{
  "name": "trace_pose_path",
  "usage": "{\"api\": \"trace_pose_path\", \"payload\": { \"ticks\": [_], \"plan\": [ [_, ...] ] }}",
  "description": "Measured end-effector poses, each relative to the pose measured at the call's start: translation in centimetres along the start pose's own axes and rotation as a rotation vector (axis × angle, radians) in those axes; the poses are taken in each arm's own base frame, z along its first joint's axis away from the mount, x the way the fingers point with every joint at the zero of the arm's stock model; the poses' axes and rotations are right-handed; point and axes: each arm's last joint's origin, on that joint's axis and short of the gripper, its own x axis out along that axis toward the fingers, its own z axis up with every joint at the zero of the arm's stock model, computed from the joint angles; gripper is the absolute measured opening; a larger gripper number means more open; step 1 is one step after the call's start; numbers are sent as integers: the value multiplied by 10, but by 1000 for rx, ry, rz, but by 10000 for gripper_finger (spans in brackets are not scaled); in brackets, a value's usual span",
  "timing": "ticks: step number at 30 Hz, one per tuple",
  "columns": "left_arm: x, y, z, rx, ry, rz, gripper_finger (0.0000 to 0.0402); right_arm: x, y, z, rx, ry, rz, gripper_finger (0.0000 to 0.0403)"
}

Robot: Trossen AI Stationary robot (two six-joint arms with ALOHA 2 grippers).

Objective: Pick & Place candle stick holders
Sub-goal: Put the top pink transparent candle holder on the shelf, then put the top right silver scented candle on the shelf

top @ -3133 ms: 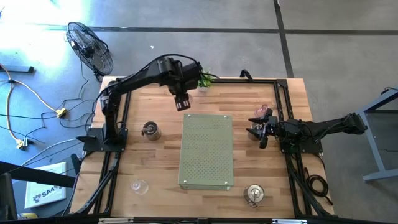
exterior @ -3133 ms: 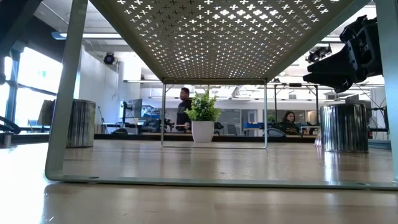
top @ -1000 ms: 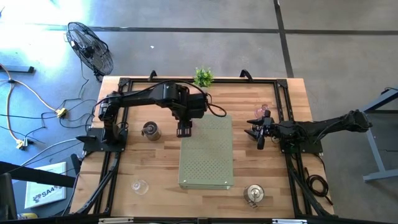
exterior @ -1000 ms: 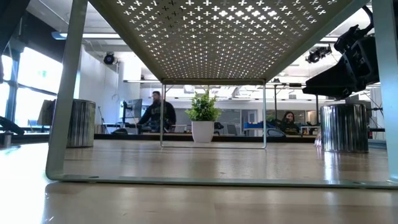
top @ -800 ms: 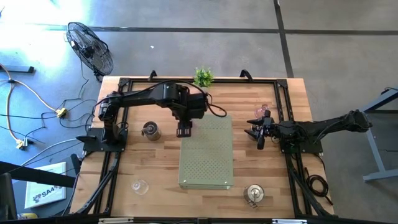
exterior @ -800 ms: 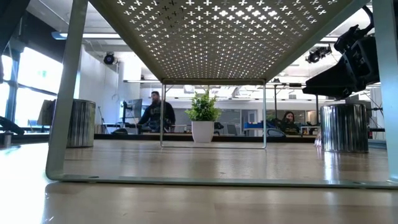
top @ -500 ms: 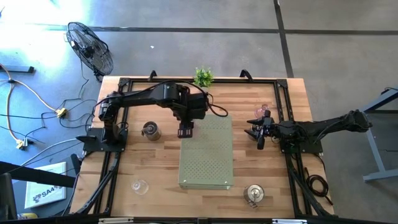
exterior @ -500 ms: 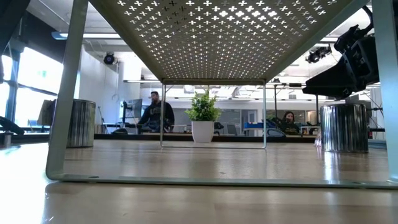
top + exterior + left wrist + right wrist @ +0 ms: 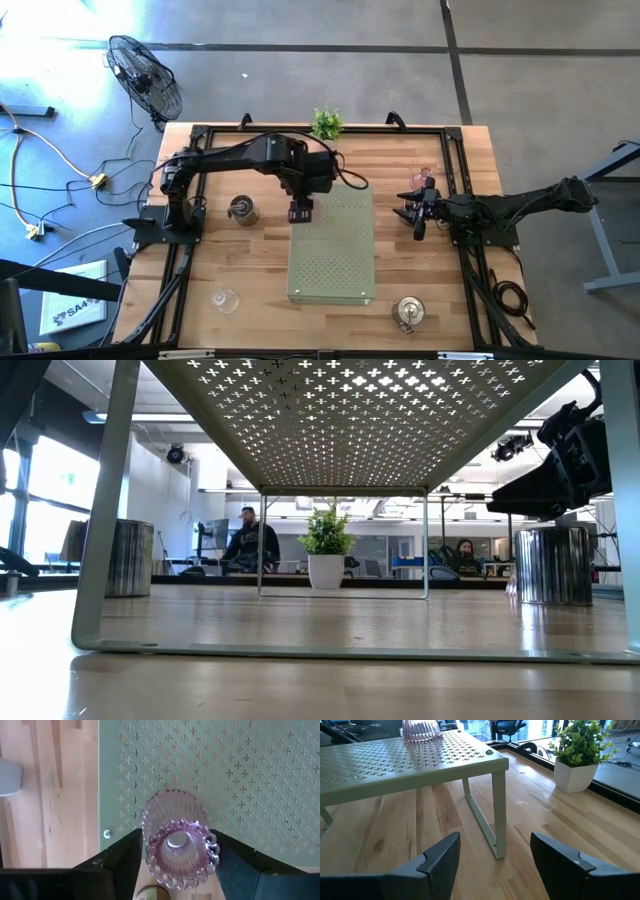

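Candle stick holder [image 9: 179, 847], pink glass, stands on perforated shelf [image 9: 332, 245] nr its far-left corner.

High view: left gripper [image 9: 300, 211] over that corner; right gripper [image 9: 420, 211] waits at table's right side.

Left wrist: fingers [image 9: 122, 857] either side of the holder, spread, w/ gaps.

Right wrist: fingers [image 9: 442, 860] apart, holding nothing; potted plant [image 9: 577, 750] beyond.

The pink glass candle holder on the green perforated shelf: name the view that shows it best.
The left wrist view: the pink glass holder is mid-frame, standing on the shelf between that gripper's fingers. The right wrist view shows only its ribbed base. In the high view the left gripper hides it. The low view misses it.
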Motion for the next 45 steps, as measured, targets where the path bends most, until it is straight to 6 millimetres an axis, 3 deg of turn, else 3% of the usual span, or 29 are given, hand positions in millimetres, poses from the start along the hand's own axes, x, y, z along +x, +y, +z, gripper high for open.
{"api": "trace_pose_path", "payload": {
  "ticks": [14,31,45],
  "plan": [
    [-2,0,0,3,-7,4,220,0,0,0,0,0,0,236],
    [-67,0,1,7,-190,9,221,0,0,0,0,0,0,236],
    [-78,0,-10,-3,-171,7,221,0,0,1,24,-11,9,236]
  ]
}}
